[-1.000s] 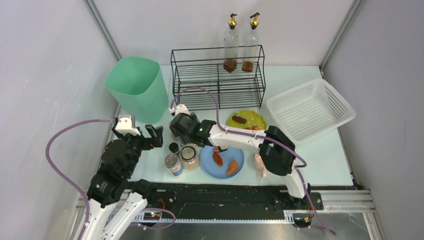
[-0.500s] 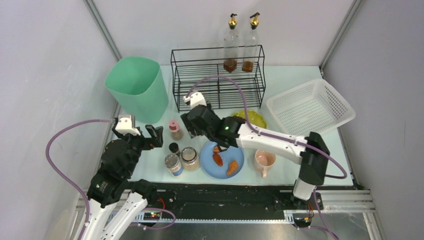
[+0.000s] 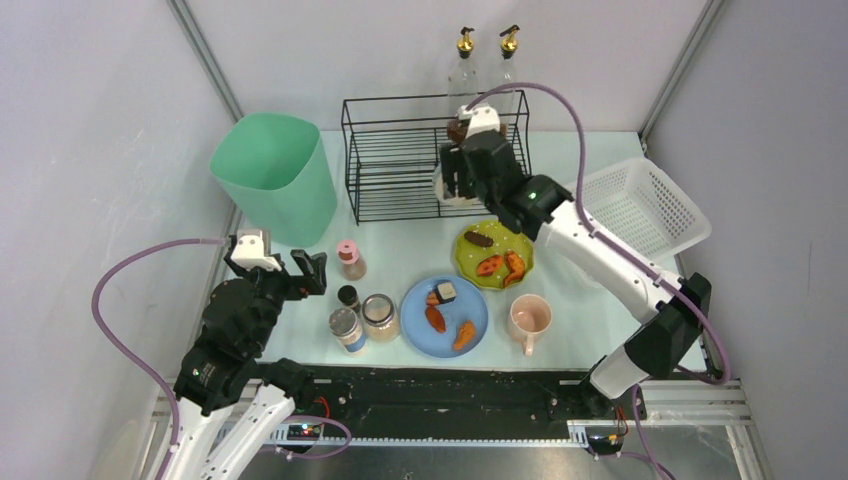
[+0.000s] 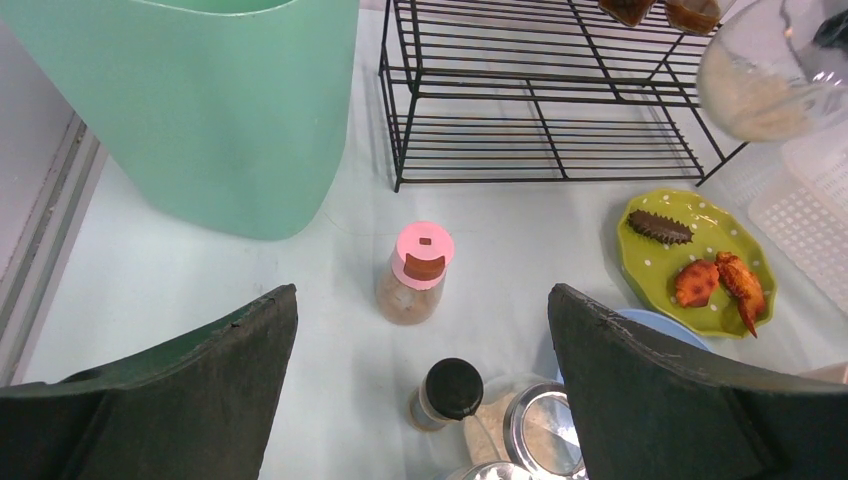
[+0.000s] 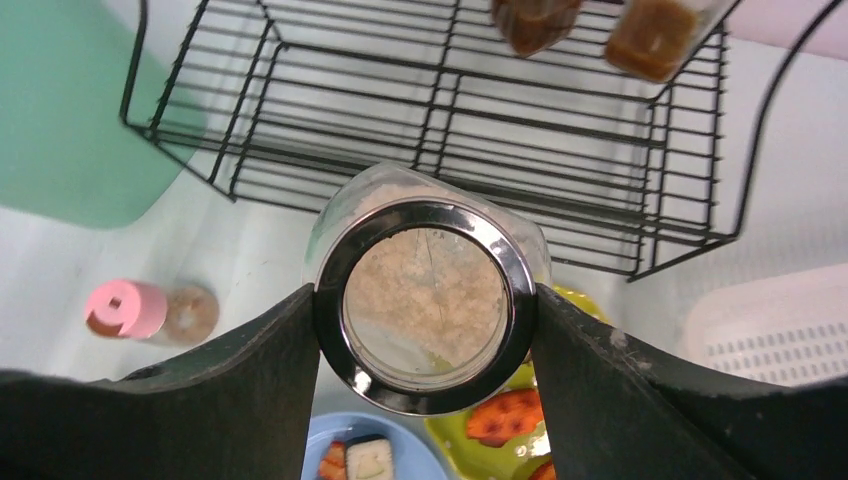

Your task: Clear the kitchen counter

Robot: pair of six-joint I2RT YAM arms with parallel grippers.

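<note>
The right hand (image 3: 452, 183) is clamped on a glass jar (image 5: 425, 300) with a metal lid and pale powder inside. Its two dark fingers (image 5: 250, 370) press the jar's sides, and the jar hangs clear of the table (image 3: 410, 245), over the right part of the black wire rack (image 3: 400, 160) in the upper middle of the top view. The left hand (image 3: 308, 268) hovers at the lower left of that view with its jaws spread wide and nothing between them. The pale mint table fills the centre of the top view. A green bin (image 3: 272, 180) stands on it at the upper left and a white slatted basket (image 3: 640, 215) at the right. Two oil bottles (image 3: 485, 75) stand on the rack. Below the rack lie a green plate (image 3: 495, 245) and a blue plate (image 3: 443, 318), each with food pieces, and a pink cup (image 3: 528, 318) just right of the blue one. Left of the blue plate are a pink-capped bottle (image 3: 349, 259), a small black-capped shaker (image 3: 348, 297) and two lidded jars (image 3: 363, 321).
</note>
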